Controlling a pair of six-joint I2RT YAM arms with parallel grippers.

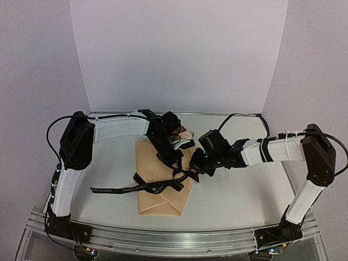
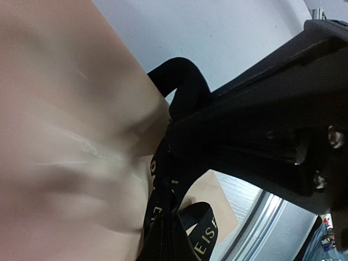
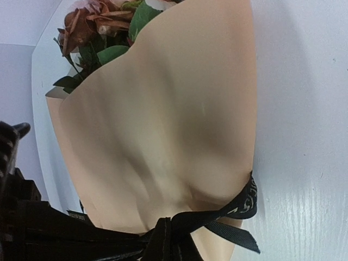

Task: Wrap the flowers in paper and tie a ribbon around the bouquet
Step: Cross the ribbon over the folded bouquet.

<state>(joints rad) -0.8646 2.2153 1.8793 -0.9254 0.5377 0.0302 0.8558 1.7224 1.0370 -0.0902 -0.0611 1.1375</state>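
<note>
The bouquet (image 1: 159,200) lies flat on the counter (image 1: 239,190). Its tan paper (image 3: 163,119) is folded into a cone, with the orange-brown and pink flowers (image 3: 87,27) showing at the wide end, the end away from the arm bases. The black lettered ribbon (image 1: 117,190) crosses the bouquet's narrow waist and bunches into a loose knot near its right edge. One long tail trails off the bouquet's left side along the counter. Over the bouquet's middle, the left gripper (image 1: 173,157) has its jaws clamped fully shut on a strand of ribbon. At the bouquet's right edge, the right gripper (image 1: 197,169) has its jaws closed fully too, seemingly on the strand running out of the knot. The risk I see is in the tightening. An uneven pull could drag the light bouquet sideways or crease the paper. The ribbon could slip from the pinch. The knot could also slide down the taper toward the bouquet's narrow end and cinch nothing.
</note>
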